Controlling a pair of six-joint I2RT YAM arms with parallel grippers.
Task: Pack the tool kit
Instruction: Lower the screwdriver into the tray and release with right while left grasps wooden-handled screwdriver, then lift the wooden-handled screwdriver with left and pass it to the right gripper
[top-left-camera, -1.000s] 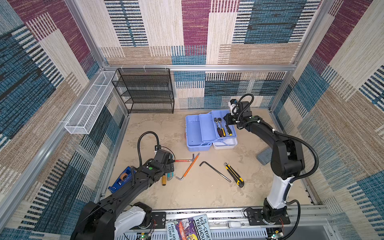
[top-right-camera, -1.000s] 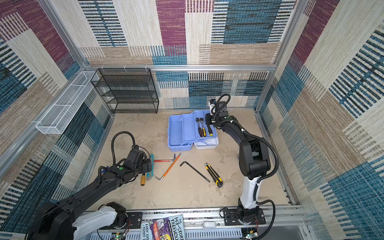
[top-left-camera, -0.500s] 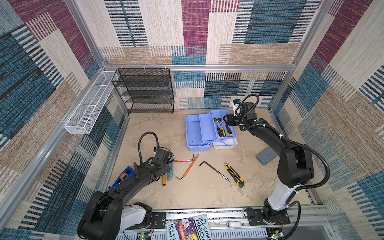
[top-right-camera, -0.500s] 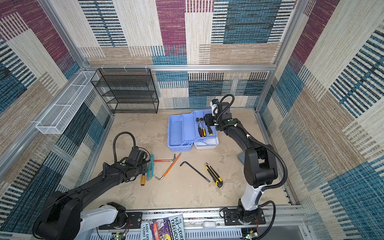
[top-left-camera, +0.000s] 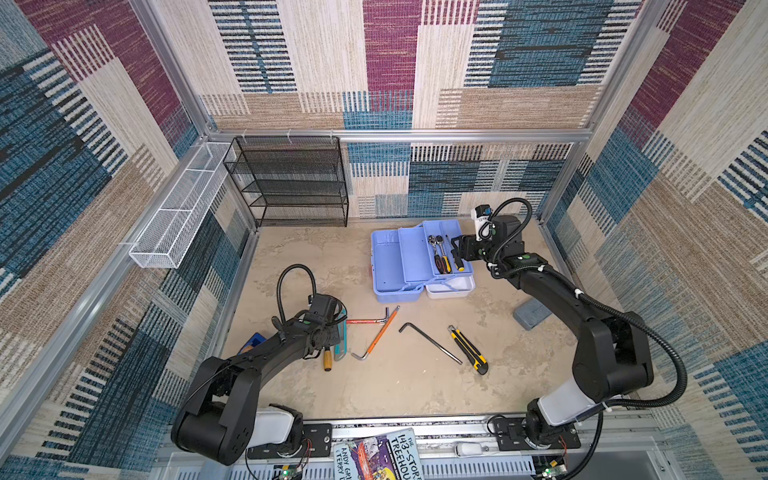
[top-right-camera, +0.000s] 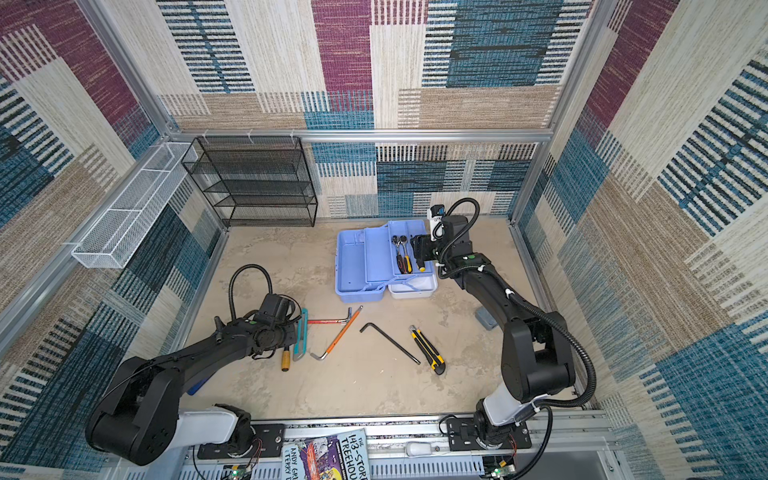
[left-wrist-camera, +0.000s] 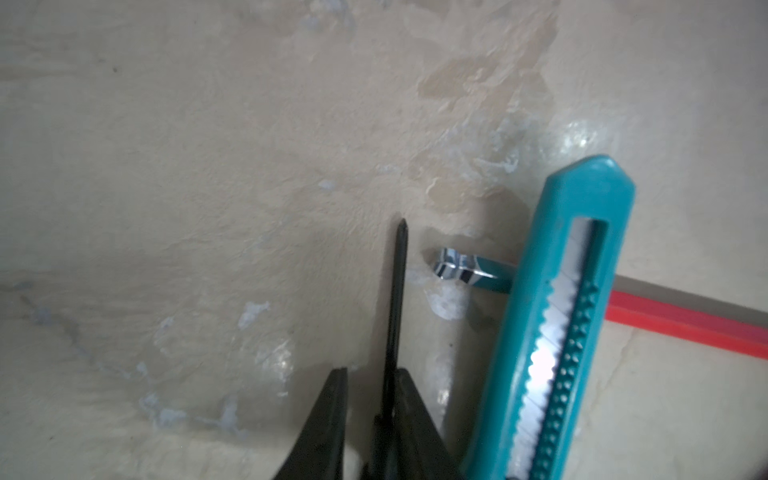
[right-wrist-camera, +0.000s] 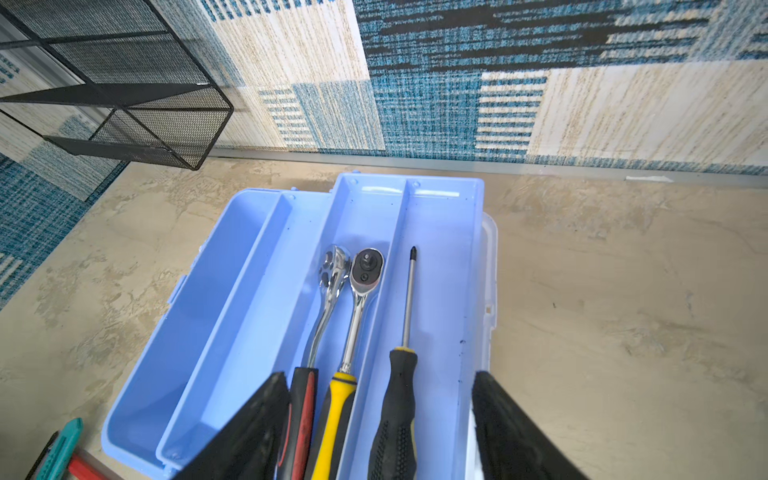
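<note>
Left hand: jaws nearly together about the thin black shaft of a screwdriver lying on the mottled beige table; true clamp cannot be told. Right hand: jaws wide apart, empty, above the glossy light-blue plastic toolbox, open, at the table's rear.

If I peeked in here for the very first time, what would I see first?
Probably the light-blue toolbox lying open near the back wall, with two shiny ratchets and a screwdriver in its tray and the right gripper open above them. Next come the tools scattered on the floor in front of it: an orange hex key, a black hex key and a yellow-and-black utility knife.
</note>
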